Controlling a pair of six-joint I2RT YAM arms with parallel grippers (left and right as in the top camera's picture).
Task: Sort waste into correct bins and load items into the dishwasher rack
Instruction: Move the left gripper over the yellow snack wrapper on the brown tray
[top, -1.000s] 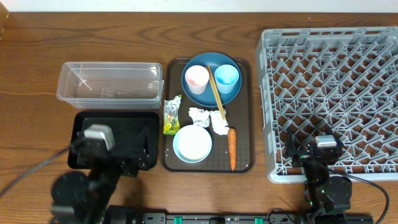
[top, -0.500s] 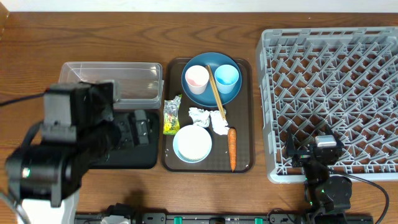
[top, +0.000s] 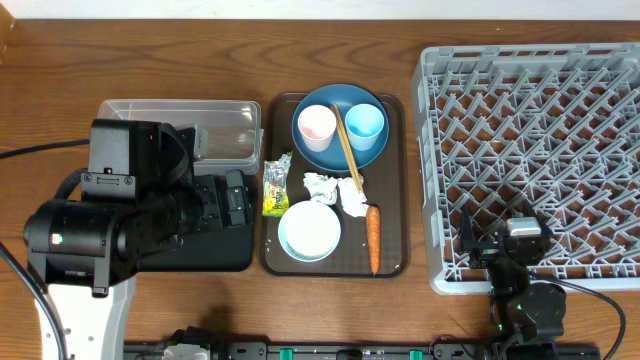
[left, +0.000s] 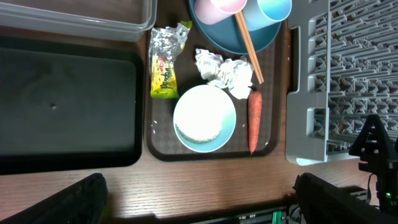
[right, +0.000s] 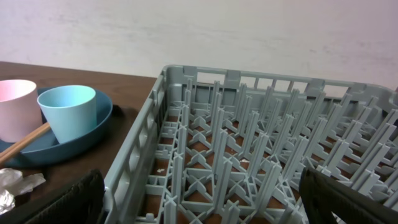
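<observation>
On the brown serving tray (top: 396, 200), the blue plate (top: 340, 148) holds a pink cup (top: 317, 125), a blue cup (top: 364, 122) and chopsticks (top: 347, 150). In front lie paper wads (top: 320, 185), a foil wrapper (top: 275, 187), a carrot (top: 373, 238) and a pale blue bowl (top: 309, 230) of rice. The clear tub (top: 225, 125) and black tray (top: 225, 255) lie left, the grey rack (top: 535, 130) right. My left gripper (top: 235, 200) (left: 199, 205) hangs open and empty high over the black tray (left: 68, 106). My right gripper (top: 505, 240) (right: 199, 199) is open and empty over the rack's front edge (right: 249, 155).
The left arm's body covers much of the black tray and part of the tub in the overhead view. Bare wooden table (top: 60, 60) runs along the back and the far left. The rack's left wall (left: 301, 93) stands close beside the serving tray.
My left arm has risen from the front edge and swung over the black tray and tub, its gripper now beside the serving tray. The right arm has not moved.
</observation>
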